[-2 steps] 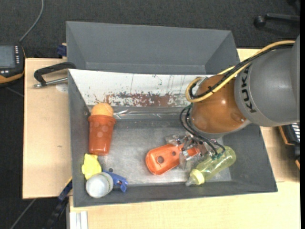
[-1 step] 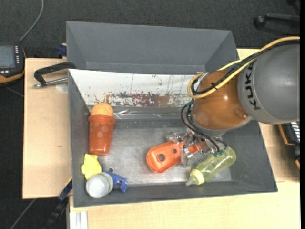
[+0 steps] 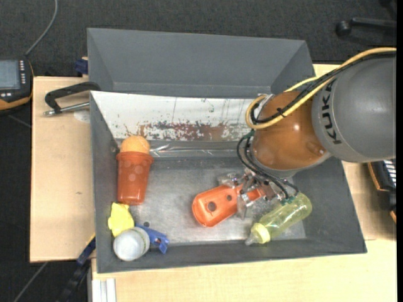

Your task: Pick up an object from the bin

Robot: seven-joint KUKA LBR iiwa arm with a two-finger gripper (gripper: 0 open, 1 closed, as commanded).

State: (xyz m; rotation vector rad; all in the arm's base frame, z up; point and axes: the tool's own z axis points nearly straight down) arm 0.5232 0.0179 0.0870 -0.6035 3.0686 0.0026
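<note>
Gripper [image 3: 247, 195], whether wide or closed I cannot tell, sits at the near end of a rounded orange plastic toy [image 3: 213, 207] whose long axis runs left and slightly downward from it.

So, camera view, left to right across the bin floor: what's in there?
Orange tube with a peach ball on top → orange rounded toy → yellow-green bottle. Left out: the yellow piece and the white-and-blue thing below the tube, since they overlap it sideways.

Soft even light, glare on bin's back wall [image 3: 189, 113]
</note>
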